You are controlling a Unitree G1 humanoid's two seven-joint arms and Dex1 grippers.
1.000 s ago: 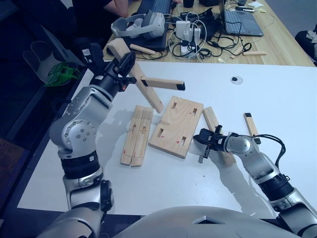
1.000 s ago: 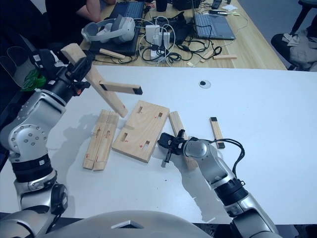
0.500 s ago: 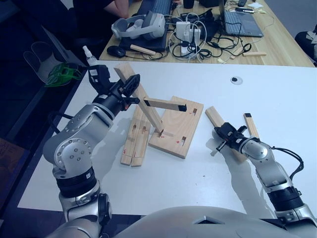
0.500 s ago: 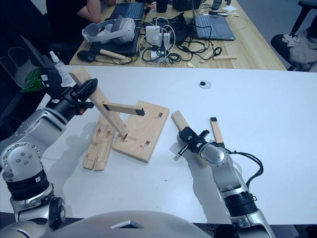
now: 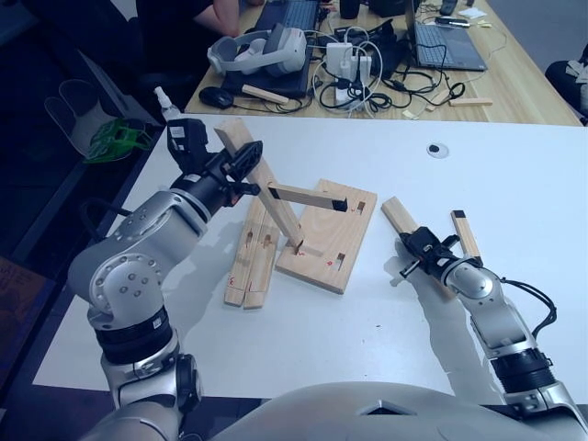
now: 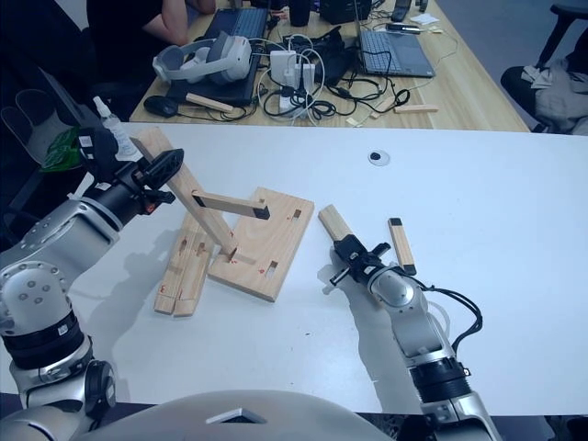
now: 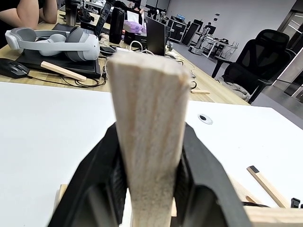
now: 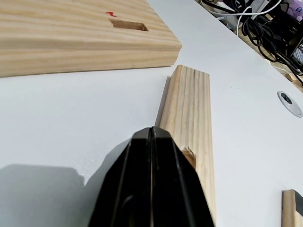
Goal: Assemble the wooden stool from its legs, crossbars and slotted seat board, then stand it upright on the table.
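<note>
Left gripper (image 5: 241,167) clamping tilted leg (image 5: 276,204), tip entering seat board (image 5: 342,241) slot | right gripper (image 5: 409,265) pinching shut, empty, by loose leg (image 5: 397,215) | risk: unbraced board sliding, angled tip jamming

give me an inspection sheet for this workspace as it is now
surface: white table
job's things: seat board flat; held leg tilted, foot on it by a slot, crossbar attached; two legs flat alongside; loose leg and short bar to its right
clutter: grommet in the table
grippers: left gripper shut on held leg; right gripper shut, empty, at the loose leg
cables: cable tangle on the wooden desk behind
surroundings: headset, laptop on that desk; office chair beyond
</note>
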